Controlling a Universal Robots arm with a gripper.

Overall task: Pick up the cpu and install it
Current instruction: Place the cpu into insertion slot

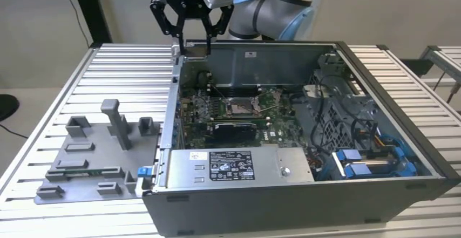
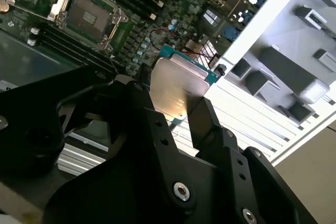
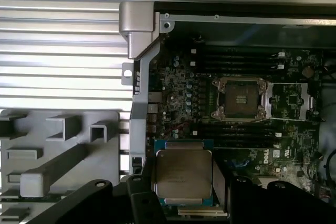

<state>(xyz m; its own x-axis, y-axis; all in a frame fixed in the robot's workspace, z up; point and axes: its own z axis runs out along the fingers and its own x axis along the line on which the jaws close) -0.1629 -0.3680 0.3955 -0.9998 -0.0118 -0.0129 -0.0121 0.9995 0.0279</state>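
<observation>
Tool [image 1: 193,39] is up high over the far corner of the case [image 1: 303,208], on the exterior view's left, right about above the case wall. It's clamped on the cpu [image 3: 182,177]. In both wrist views you can see the dark fingers [image 3: 219,174] pressing on two opposite edges of the chip, with the pale metal top facing the cameras and a bit of green edge poking out around it. So the cpu is in the air, touching nothing but the tool.

The socket [image 3: 240,98] sits on the green board [image 3: 184,82] in the middle of the case, metal frame around it and its dark middle showing. It's well apart from the cpu, further into the case. There are long black slots on the board on either side of it.

The near end of the case has a silver box [image 1: 238,165] with a label, and blue bits sit in the corner on the exterior view's right.

The case stands on a ribbed metal bench [image 1: 122,70]. Just beside it, on the exterior view's left, is a grey tray [image 1: 86,157] with blocky holders sticking up.
</observation>
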